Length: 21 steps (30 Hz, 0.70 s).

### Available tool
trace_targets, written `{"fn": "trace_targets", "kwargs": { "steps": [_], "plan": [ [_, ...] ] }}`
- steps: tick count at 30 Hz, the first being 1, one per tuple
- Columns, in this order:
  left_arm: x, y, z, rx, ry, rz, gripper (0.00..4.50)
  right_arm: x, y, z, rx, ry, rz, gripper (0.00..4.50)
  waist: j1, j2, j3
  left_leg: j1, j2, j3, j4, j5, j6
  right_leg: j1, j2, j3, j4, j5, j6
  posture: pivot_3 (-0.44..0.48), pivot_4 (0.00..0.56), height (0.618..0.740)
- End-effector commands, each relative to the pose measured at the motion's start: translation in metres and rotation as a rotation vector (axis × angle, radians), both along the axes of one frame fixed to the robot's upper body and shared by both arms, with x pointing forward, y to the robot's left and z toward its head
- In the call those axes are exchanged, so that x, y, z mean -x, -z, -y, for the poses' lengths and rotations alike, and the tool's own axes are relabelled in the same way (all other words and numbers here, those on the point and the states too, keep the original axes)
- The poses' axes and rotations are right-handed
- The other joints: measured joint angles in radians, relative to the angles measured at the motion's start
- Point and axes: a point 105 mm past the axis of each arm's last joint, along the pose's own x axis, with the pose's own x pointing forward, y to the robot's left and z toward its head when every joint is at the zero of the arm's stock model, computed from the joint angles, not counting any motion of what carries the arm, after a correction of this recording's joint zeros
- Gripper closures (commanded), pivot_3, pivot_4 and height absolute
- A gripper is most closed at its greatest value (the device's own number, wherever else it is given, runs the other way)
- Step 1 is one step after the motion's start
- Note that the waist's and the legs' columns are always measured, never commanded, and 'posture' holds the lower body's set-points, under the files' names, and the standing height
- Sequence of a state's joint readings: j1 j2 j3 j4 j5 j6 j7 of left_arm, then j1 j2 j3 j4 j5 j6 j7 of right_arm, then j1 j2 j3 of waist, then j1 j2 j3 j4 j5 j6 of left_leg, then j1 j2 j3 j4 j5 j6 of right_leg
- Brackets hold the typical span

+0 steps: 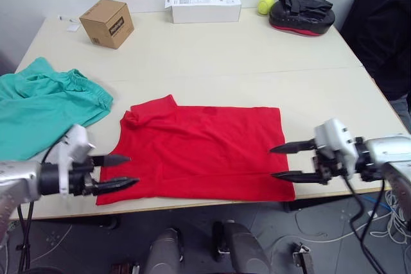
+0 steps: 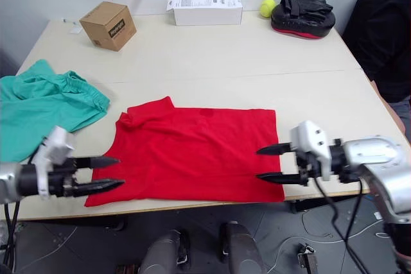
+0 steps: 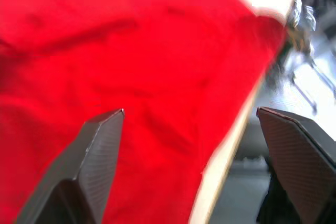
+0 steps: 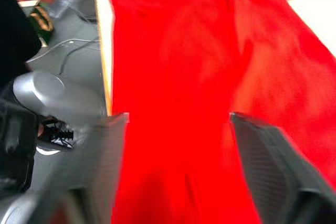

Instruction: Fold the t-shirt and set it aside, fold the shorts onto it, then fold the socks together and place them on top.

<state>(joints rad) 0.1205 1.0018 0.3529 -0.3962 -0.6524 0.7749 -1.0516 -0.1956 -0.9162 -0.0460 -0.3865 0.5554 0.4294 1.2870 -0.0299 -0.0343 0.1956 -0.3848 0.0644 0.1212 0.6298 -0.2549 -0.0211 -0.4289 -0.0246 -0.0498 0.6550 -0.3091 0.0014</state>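
- Left eye view: the t-shirt [image 1: 202, 152] lies spread flat on the table [image 1: 257, 62], close to the near edge, with its hem toward the robot's right and its collar end toward the left. The left gripper [image 1: 125, 170] sits at the shirt's near left corner, its fingers spread apart with nothing between them. The right gripper [image 1: 279, 162] points at the shirt's right edge, its fingers likewise parted and empty. The shorts [image 1: 42, 104] lie rumpled at the table's left side, just beside the shirt but apart from it.
- Right eye view: along the far edge of the table stand a cardboard box [image 2: 108, 24], a white box [image 2: 204, 9], a yellow-green ball [image 2: 266, 7] and a black pad [image 2: 302, 14] with a red underside, the ball just beside the pad.
- Left wrist view: the two fingers [image 3: 94, 166] stand wide apart over red cloth, one above the shirt, the other past the table's edge.
- Right wrist view: the fingers [image 4: 273, 171] are well apart above the shirt, which stretches away between them.
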Motion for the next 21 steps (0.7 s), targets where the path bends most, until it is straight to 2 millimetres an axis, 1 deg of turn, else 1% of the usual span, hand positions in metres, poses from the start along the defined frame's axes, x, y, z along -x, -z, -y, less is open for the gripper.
{"fn": "trace_targets", "kwargs": {
  "steps": [1, 3, 4, 6, 9, 10, 12, 15, 19, 21],
  "plan": [
    [-0.006, 0.012, -0.003, -0.115, 0.033, 0.077, 1.78, -0.002, 0.018, -0.023, 0.071, -0.054, 0.082, 2.89, 0.001, 0.000, 0.000, 0.000, 0.000, 0.000, 0.000, 0.000, 0.000, 0.000, 0.000, 0.000, 0.000, 0.000, 0.000, 0.000, 0.150, 0.740],
    [-0.007, 0.019, -0.003, -0.137, 0.047, 0.083, 2.38, -0.005, 0.030, -0.029, 0.111, -0.077, 0.115, 3.53, 0.002, 0.000, 0.000, -0.002, -0.001, 0.000, 0.001, 0.000, 0.001, 0.000, -0.001, 0.000, -0.001, 0.000, 0.000, 0.000, 0.150, 0.740],
    [-0.005, 0.022, -0.002, -0.140, 0.056, 0.082, 2.73, -0.008, 0.036, -0.033, 0.129, -0.083, 0.130, 3.93, 0.002, 0.000, 0.000, -0.002, -0.001, 0.000, 0.001, 0.000, 0.002, 0.000, -0.001, 0.000, -0.001, 0.000, 0.000, 0.000, 0.150, 0.740],
    [-0.002, 0.027, -0.001, -0.151, 0.078, 0.070, 3.32, -0.009, 0.047, -0.039, 0.152, -0.098, 0.143, 4.50, 0.001, -0.001, -0.001, -0.002, -0.001, 0.001, 0.001, 0.000, 0.003, 0.000, -0.001, 0.000, -0.002, 0.000, 0.000, 0.000, 0.150, 0.740],
    [0.001, 0.037, -0.003, -0.186, 0.086, 0.052, 4.29, -0.011, 0.059, -0.042, 0.177, -0.103, 0.144, 4.50, 0.001, -0.001, -0.001, -0.002, -0.001, 0.001, 0.001, -0.001, 0.004, 0.000, -0.002, 0.000, -0.002, 0.000, 0.001, 0.000, 0.150, 0.740],
    [0.001, 0.040, -0.003, -0.191, 0.089, 0.044, 4.46, -0.011, 0.062, -0.042, 0.187, -0.108, 0.149, 4.50, 0.002, -0.001, -0.001, -0.002, -0.001, 0.001, 0.001, -0.001, 0.004, 0.000, -0.001, 0.000, -0.002, 0.000, 0.001, 0.000, 0.150, 0.740],
    [0.003, 0.050, -0.006, -0.232, 0.089, 0.018, 4.46, -0.013, 0.072, -0.036, 0.233, -0.101, 0.135, 4.50, 0.001, -0.001, -0.001, -0.002, -0.001, 0.001, 0.001, -0.001, 0.004, 0.000, -0.001, 0.000, -0.001, 0.000, 0.001, 0.000, 0.150, 0.740],
    [0.003, 0.056, -0.007, -0.244, 0.087, 0.004, 4.46, -0.013, 0.081, -0.018, 0.289, -0.075, 0.101, 4.50, 0.002, 0.000, -0.001, -0.001, -0.001, 0.001, 0.001, -0.001, 0.003, 0.000, -0.001, 0.000, -0.001, 0.000, 0.001, 0.000, 0.150, 0.740],
    [0.007, 0.060, -0.013, -0.254, 0.080, -0.012, 4.46, -0.009, 0.084, 0.015, 0.345, -0.025, 0.071, 4.50, 0.003, 0.000, -0.003, 0.000, -0.001, 0.001, 0.001, -0.001, 0.003, 0.002, -0.001, 0.000, -0.001, 0.000, 0.001, 0.000, 0.150, 0.740],
    [0.009, 0.063, -0.017, -0.261, 0.072, -0.019, 4.46, -0.006, 0.082, 0.039, 0.379, 0.016, 0.052, 4.50, 0.004, -0.001, -0.005, 0.001, -0.001, 0.001, 0.001, -0.001, 0.004, 0.004, -0.002, 0.000, -0.002, 0.000, 0.001, 0.000, 0.150, 0.740]
  ]
}}
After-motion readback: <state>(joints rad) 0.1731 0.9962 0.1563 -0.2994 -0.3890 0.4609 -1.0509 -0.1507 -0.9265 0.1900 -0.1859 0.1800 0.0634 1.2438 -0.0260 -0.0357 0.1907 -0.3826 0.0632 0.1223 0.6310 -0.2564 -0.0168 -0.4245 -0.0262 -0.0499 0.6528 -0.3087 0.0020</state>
